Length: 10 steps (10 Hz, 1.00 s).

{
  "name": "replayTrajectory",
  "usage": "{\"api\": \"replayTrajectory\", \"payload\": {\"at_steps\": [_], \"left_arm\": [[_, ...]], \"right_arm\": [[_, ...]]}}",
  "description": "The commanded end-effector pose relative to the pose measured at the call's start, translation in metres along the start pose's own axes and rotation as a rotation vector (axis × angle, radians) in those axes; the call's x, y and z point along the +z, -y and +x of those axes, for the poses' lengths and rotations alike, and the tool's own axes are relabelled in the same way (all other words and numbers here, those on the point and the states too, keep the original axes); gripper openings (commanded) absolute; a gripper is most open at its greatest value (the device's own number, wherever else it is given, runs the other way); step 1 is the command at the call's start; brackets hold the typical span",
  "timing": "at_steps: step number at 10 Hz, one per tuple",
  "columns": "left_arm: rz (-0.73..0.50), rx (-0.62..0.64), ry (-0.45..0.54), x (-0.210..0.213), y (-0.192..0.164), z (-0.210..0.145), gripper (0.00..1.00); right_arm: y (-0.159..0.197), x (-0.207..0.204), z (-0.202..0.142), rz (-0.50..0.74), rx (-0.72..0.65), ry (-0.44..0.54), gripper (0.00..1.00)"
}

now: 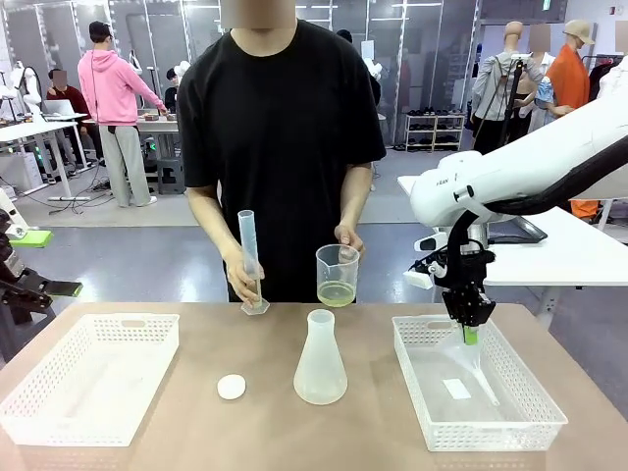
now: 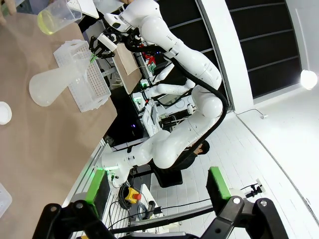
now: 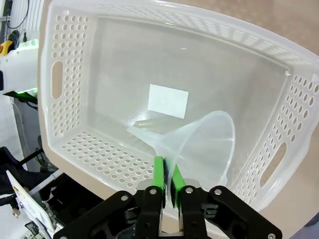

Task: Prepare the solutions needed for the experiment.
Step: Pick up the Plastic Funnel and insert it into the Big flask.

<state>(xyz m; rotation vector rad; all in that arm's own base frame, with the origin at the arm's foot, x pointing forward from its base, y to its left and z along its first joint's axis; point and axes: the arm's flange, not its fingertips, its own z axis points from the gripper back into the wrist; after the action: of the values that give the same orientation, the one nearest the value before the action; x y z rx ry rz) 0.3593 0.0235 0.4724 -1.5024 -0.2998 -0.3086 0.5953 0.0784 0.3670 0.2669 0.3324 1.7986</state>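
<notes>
A person at the far side holds a clear beaker (image 1: 338,276) with a shallow layer of yellow-green solution (image 1: 337,293) in one hand. The other hand steadies a tall graduated cylinder (image 1: 250,263) on the table. The beaker (image 2: 59,15) also appears in the left wrist view. An empty conical flask (image 1: 320,359) stands mid-table. My right gripper (image 1: 470,335) is shut on the rim of a clear funnel (image 3: 199,144) inside the right basket (image 1: 530,428). The left gripper (image 2: 157,186) stands open off the table's left side, holding nothing.
An empty white basket (image 1: 59,417) sits at the table's left. A small white disc (image 1: 232,387) lies between that basket and the flask. A white label (image 3: 168,101) lies on the right basket's floor.
</notes>
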Motion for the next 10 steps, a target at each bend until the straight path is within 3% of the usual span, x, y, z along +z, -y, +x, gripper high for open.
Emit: {"api": "replayTrajectory", "payload": {"at_steps": [1, 2, 4, 6, 10], "left_arm": [[-0.007, -0.003, -0.007, 0.000, 0.001, 0.000, 1.00], [-0.007, -0.003, -0.007, 0.000, 0.001, 0.000, 1.00], [-0.007, -0.003, -0.007, 0.000, 0.001, 0.000, 1.00], [-0.007, -0.003, -0.007, 0.000, 0.001, 0.000, 1.00], [-0.007, -0.003, -0.007, 0.000, 0.001, 0.000, 1.00]], "right_arm": [[0.008, -0.004, -0.002, 0.004, 0.036, -0.002, 0.00], [0.005, -0.004, -0.001, 0.010, 0.012, -0.011, 0.00], [-0.021, 0.015, 0.008, -0.118, -0.056, 0.023, 0.00], [-0.065, 0.044, 0.023, -0.256, -0.150, 0.038, 0.00], [-0.149, 0.083, 0.050, -0.531, -0.170, -0.003, 0.00]]}}
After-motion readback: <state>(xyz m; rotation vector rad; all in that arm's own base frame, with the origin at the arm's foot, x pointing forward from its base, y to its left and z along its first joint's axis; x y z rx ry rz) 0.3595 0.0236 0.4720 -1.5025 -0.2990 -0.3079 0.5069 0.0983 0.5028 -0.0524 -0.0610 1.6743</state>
